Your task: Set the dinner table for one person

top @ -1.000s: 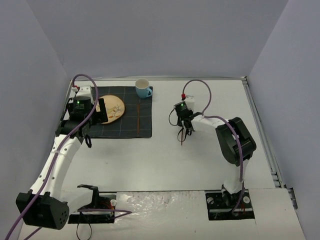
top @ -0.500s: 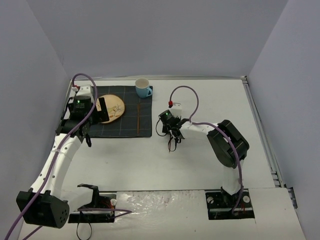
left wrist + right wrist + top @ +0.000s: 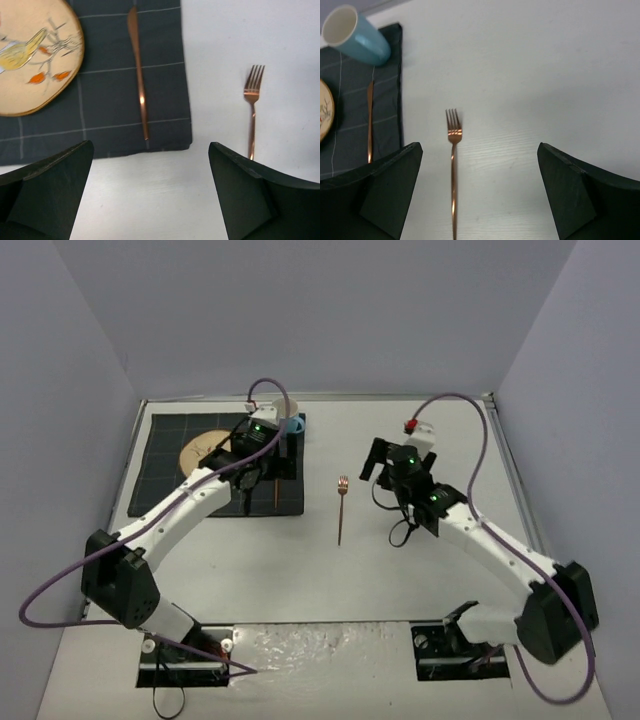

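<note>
The dinner table (image 3: 545, 75) is seen beneath the wide-parted right gripper (image 3: 480, 200), a fork (image 3: 453, 165) laid on it, a cup (image 3: 357, 37) on the placemat (image 3: 385, 100).

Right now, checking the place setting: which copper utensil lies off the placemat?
The fork: it lies on the bare white table right of the placemat, while the knife lies on the placemat beside the plate.

I see white arms (image 3: 180, 510) with black joints, purple cables (image 3: 452, 395), green lights (image 3: 258, 426), black wedge-shaped end effector fingers (image 3: 45, 195).
</note>
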{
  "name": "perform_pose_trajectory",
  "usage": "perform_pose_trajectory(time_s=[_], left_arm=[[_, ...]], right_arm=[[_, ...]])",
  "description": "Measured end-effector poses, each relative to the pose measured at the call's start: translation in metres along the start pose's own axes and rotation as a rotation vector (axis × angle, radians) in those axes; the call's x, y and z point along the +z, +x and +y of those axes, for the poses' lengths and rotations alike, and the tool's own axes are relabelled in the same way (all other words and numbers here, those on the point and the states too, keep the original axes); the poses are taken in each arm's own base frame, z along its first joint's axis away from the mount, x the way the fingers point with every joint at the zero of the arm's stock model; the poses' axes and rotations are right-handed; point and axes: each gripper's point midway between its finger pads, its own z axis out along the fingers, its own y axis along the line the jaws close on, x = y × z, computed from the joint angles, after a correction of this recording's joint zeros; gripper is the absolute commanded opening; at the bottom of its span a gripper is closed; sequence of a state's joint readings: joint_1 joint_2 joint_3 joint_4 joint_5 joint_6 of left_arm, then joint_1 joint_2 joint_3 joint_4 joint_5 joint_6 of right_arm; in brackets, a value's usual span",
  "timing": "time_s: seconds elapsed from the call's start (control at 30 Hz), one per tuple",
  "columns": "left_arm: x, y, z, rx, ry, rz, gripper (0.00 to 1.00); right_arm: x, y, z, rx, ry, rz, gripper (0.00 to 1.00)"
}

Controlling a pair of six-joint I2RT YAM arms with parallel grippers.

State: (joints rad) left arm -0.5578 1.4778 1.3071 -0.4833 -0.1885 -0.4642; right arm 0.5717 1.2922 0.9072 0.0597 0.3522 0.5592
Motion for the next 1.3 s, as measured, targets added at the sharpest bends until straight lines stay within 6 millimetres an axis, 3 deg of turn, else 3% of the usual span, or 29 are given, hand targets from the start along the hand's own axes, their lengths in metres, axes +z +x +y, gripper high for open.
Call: perform_pose_trajectory(time_s=[0.1, 0.23, 0.43, 0.57, 0.9, 1.2, 1.3], left_arm=[[0.021, 0.002, -0.039, 0.037, 0.013, 0.017, 0.97], [0.051, 0.016, -0.079, 0.068, 0.022, 0.048, 0.91], [0.09, 0.045, -0.12, 0.097, 0.022, 0.104, 0.83], [0.109, 0.063, -0.144, 0.105, 0.022, 0.13, 0.76], [0.139, 0.12, -0.153, 0.131, -0.003, 0.239, 0.57], [0.14, 0.121, -0.158, 0.117, 0.014, 0.242, 0.22], [0.14, 0.122, -0.161, 0.109, 0.03, 0.245, 0.02]], right_arm=[[-0.03, -0.024, -0.034, 0.033, 0.038, -0.086, 1.0], [-0.063, -0.036, -0.058, 0.047, 0.063, -0.165, 1.0], [-0.095, -0.035, -0.091, 0.069, 0.113, -0.251, 1.0], [-0.104, -0.036, -0.102, 0.08, 0.13, -0.285, 1.0], [-0.1, -0.024, -0.11, 0.061, 0.153, -0.266, 1.0], [-0.1, -0.021, -0.112, 0.054, 0.16, -0.256, 1.0], [-0.1, -0.02, -0.112, 0.053, 0.16, -0.255, 1.0]])
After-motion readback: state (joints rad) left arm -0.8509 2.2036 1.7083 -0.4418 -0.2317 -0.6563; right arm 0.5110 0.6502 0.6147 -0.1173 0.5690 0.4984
